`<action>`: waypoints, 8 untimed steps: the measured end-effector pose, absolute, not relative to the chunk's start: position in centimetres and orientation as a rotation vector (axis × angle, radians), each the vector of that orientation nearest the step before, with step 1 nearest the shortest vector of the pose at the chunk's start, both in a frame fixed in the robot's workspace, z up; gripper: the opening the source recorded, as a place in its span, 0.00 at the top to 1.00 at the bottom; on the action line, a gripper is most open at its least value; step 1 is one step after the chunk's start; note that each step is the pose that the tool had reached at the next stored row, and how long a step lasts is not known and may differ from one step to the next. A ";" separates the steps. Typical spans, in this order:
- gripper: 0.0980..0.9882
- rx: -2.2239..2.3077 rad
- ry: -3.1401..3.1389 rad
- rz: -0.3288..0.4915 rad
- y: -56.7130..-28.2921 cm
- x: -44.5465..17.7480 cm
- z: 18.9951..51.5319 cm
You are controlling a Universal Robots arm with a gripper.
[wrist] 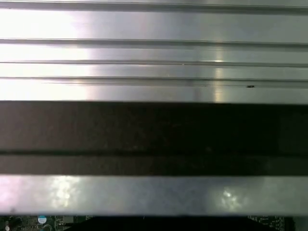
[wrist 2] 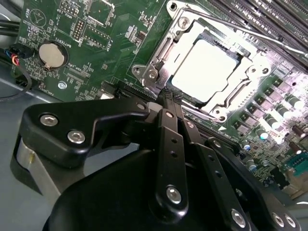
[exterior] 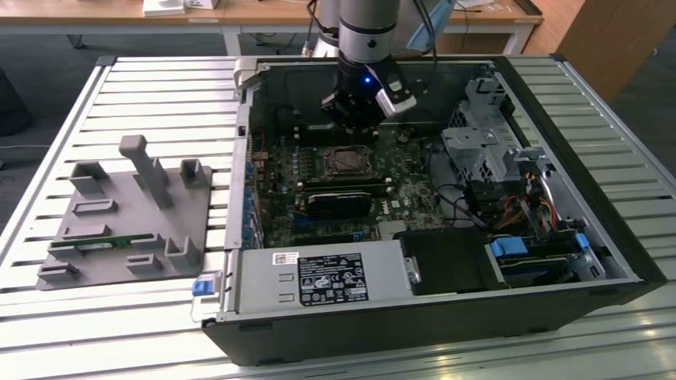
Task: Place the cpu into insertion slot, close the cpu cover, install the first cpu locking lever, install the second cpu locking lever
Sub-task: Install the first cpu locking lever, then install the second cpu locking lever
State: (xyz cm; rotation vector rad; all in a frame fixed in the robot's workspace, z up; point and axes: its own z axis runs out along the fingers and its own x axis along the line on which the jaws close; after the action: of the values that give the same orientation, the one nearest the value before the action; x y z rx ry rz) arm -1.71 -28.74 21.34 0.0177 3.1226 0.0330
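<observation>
silver cpu (wrist 2: pixel 204 67) under cpu cover (wrist 2: pixel 159 62)

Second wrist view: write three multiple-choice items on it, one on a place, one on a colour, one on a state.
1. Where does the cpu lie?
A. On the power supply
B. In the insertion slot
C. Outside the computer case

2. What colour is the circuit board?
A. Red
B. White
C. Green

3. How does the cpu cover stand?
A. Folded down around the cpu
B. Upright on its hinge
C. Taken off, lying on the board

Key: 1 B, the silver chip sits in the socket. 2 C, the board around the socket is green. 3 A, the metal frame lies flat, with the chip showing through its window.
</observation>
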 end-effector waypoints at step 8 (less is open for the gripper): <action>0.99 0.018 3.123 0.033 -28.9 -1.7 21.3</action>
State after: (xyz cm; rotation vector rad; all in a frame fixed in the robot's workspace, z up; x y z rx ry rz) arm -1.65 -28.93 21.34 0.0177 3.1227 0.0328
